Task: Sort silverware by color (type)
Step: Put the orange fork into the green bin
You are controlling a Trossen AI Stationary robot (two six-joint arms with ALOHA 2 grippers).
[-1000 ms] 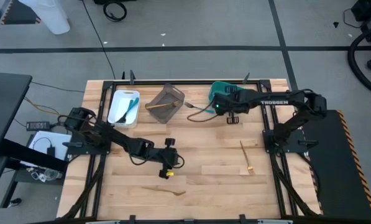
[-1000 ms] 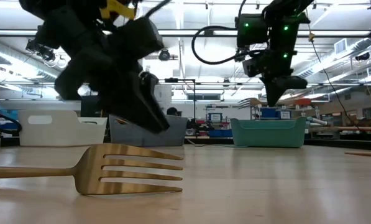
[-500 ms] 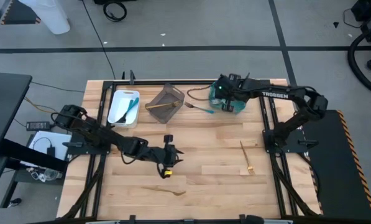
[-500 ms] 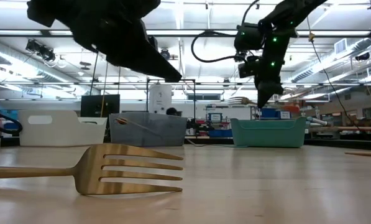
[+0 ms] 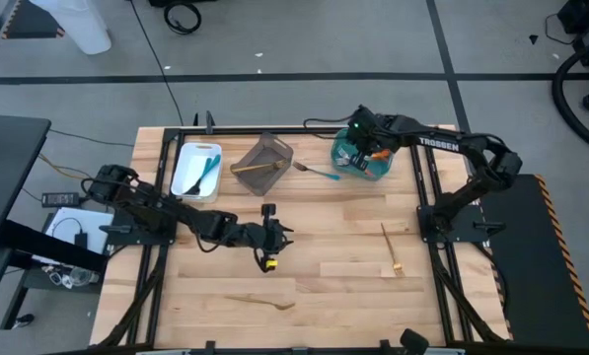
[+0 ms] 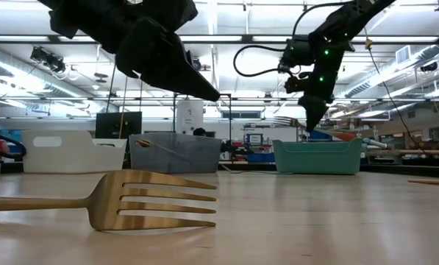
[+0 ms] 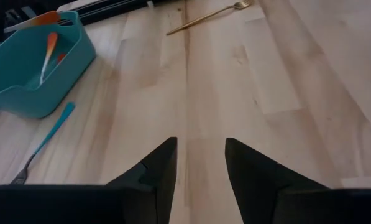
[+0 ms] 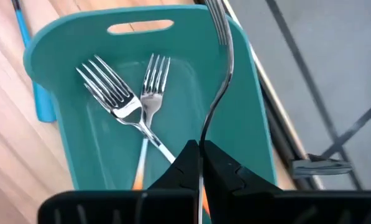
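My right gripper (image 5: 356,150) hangs over the teal bin (image 5: 375,170), shut on a metal fork (image 8: 221,74) with an orange handle. Two more orange-handled forks (image 8: 132,102) lie in the bin. A blue-handled fork (image 5: 319,171) lies on the table left of the bin. One gold fork (image 5: 391,247) lies at the right and another (image 5: 261,301) near the front edge. My left gripper (image 5: 270,245) hovers open over mid-table with nothing between its fingers (image 7: 160,168). My right gripper pinches the fork between its two fingertips at the thin metal neck (image 8: 205,134), next to the orange handle. The fingers slant down from the table's right, and the fork lies about level across them, tines to the left. It hangs clear above the teal bin.
A white bin (image 5: 183,176) with blue-handled utensils and a grey-brown bin (image 5: 274,150) with a tan one stand at the far left. Bare wood lies between the arms. A metal frame borders the table.
My right gripper has swung toward the far edge, from beside the teal bin to above it, rolling its wrist and staying shut on the fork. My left gripper has risen from the table and tipped nearer to level, still open.
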